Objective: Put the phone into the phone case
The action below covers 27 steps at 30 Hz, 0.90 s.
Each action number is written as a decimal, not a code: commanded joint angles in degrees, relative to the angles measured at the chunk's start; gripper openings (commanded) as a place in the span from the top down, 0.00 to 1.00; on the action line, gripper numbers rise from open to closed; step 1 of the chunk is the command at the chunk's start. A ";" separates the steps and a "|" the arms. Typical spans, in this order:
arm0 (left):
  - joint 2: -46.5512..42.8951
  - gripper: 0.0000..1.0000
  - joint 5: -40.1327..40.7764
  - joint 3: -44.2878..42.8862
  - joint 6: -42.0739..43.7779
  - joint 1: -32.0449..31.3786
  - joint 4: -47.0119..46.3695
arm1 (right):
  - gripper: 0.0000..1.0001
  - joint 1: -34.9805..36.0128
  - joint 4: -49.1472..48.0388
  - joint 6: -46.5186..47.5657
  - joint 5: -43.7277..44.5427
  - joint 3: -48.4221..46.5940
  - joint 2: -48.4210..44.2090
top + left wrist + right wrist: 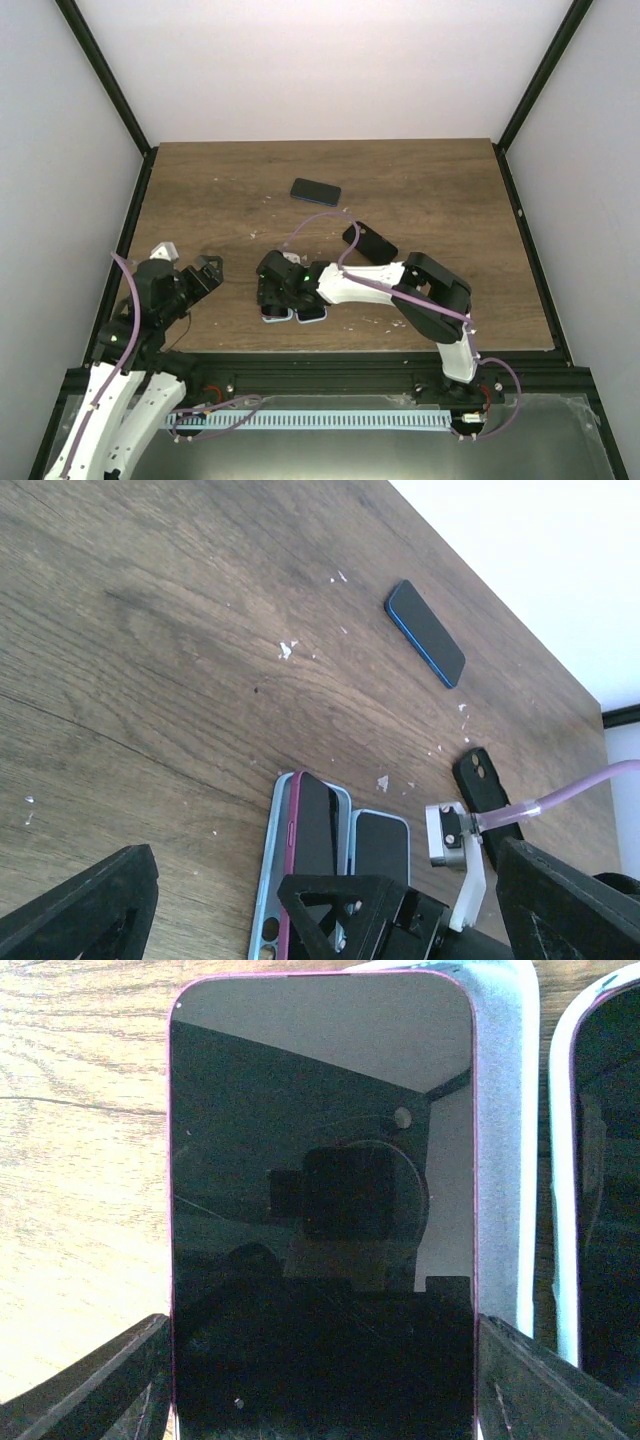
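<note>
A phone with a magenta rim and dark screen [320,1160] is held by its long sides in my right gripper [320,1380]. It lies slanted over an empty light-blue phone case [500,1150], offset to one side of it. In the left wrist view the phone [318,825] overlaps the case [262,880], with the right gripper's body [360,910] over their near end. In the top view the right gripper [274,303] is at the table's front middle. My left gripper [200,272] is open and empty to its left, and its fingers [90,910] frame the scene.
A second phone in a light-blue case [380,845] lies right beside the first case. A blue-edged phone [315,191] lies further back. A black case [370,242] lies behind the right forearm. Small white flecks dot the wooden table [440,200].
</note>
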State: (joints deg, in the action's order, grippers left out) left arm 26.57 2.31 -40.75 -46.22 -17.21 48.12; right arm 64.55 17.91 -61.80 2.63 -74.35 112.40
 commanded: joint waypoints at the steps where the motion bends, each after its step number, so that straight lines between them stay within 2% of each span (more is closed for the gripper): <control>1: 0.60 0.08 -1.87 2.34 -0.14 0.33 -2.84 | 0.49 1.29 1.54 -1.94 2.44 -2.08 -0.64; 4: 1.82 0.09 -2.80 3.78 -0.29 0.34 -4.20 | 0.45 1.71 2.03 -1.74 2.46 -1.95 -0.73; 8: 4.55 0.10 -4.28 5.79 -0.65 0.34 -6.21 | 0.29 1.71 3.26 -0.94 3.26 -2.11 -1.22; 17: 8.36 0.15 -7.40 9.58 -1.08 0.84 -10.77 | 0.08 1.63 3.16 3.20 4.93 -0.15 -6.10; 22: 10.74 0.19 -10.13 11.59 -1.86 1.28 -13.66 | 0.10 1.37 2.91 4.03 3.04 1.90 -6.84; 27: 13.37 0.23 -13.03 12.61 -1.55 1.41 -15.77 | 0.26 1.35 -0.46 9.26 -0.96 7.98 -10.95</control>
State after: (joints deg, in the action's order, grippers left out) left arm 38.72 -7.46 -28.88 -47.77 -16.10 35.97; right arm 65.76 19.38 -57.14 4.38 -70.50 105.27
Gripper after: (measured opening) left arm 0.781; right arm 0.798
